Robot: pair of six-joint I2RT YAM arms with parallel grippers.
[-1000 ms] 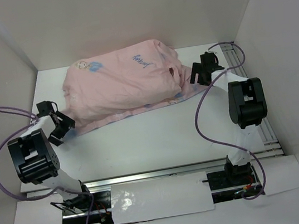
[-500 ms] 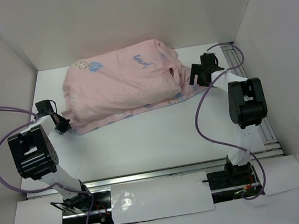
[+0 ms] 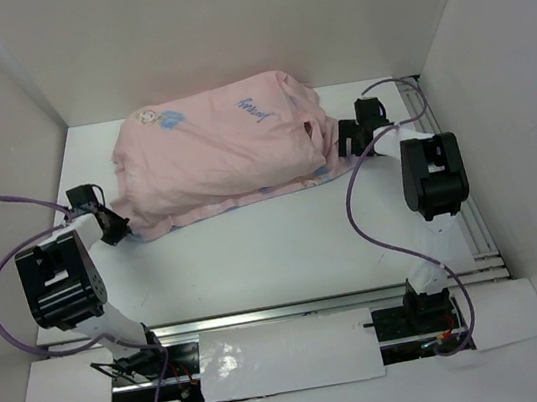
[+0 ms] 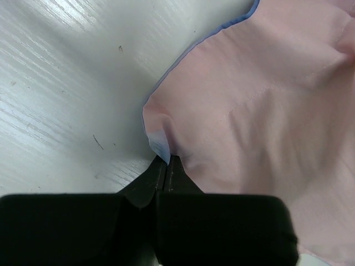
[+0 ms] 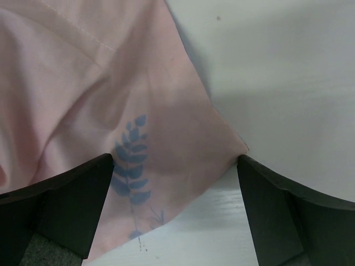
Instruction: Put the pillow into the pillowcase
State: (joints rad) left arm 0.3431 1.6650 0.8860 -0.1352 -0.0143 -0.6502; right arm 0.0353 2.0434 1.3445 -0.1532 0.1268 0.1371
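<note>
The pale pink pillowcase (image 3: 221, 152) lies bulging at the back of the white table, with a blue leaf print near its right corner (image 5: 130, 155). The pillow is hidden from view. My left gripper (image 3: 114, 227) is at the case's near left corner. In the left wrist view its jaws (image 4: 166, 160) are shut on a small pinch of the pink fabric (image 4: 266, 100) at the blue-edged hem. My right gripper (image 3: 344, 137) stands open at the case's right end. Its fingers straddle the flat pink corner (image 5: 183, 138), which rests on the table.
White walls close in the table at the back and on both sides. A metal rail (image 3: 463, 202) runs along the right edge. Purple cables loop beside both arms. A white sheet (image 3: 291, 354) lies between the arm bases at the near edge.
My left gripper went from open to shut on the pillowcase's near left corner. My right gripper has come down over the case's right corner, still open.
</note>
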